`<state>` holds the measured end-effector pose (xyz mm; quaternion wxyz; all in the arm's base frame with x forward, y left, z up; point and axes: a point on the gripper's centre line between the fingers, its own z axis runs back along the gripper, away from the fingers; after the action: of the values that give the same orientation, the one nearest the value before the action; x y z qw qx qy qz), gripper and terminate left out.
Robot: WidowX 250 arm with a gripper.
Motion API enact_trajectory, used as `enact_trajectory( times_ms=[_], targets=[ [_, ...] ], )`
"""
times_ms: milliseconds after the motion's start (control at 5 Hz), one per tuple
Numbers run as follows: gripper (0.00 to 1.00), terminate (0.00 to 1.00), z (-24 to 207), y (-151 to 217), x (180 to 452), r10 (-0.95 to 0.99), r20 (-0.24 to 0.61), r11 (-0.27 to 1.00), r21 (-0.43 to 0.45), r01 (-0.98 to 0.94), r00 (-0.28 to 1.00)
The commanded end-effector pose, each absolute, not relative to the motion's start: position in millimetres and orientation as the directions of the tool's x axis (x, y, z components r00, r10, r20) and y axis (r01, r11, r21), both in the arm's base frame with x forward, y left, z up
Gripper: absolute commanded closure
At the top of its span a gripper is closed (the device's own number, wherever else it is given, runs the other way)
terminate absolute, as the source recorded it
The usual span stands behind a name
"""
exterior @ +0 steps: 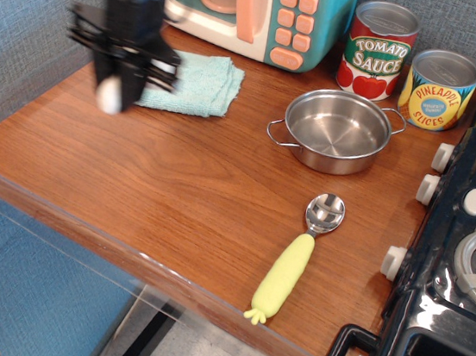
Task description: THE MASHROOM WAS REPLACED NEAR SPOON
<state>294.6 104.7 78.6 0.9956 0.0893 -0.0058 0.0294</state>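
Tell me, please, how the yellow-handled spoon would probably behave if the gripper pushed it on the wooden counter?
The spoon lies flat on smooth wood, so it would probably slide rather than tip. Its chunky yellow handle looks rounded, so it might roll a little. A push on one end would likely pivot it, since it is long and narrow.

Bare wood left of spoon [294, 262], pan [336, 131] probably crowds behind
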Motion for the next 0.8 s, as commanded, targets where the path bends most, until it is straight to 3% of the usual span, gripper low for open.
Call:
enact_trajectory(
  times_ms=[0, 200, 400, 600],
  targets=[
    [1.0, 0.0, 62.2, 16.5, 271.8, -0.044, -0.005, 0.974, 0.22, 0.044, 0.999],
    [1.0, 0.0, 48.0, 9.1, 258.3, -0.078, -0.024, 0.968, 0.235, 0.082, 0.997],
    [1.0, 0.0, 36.0, 2.2, 252.0, -0.1, -0.033, 0.975, 0.196, 0.105, 0.994],
    [0.0, 0.0, 39.6, -2.5, 251.3, -0.123, 0.013, 0.981, 0.156, 0.119, 0.992]
  ],
)
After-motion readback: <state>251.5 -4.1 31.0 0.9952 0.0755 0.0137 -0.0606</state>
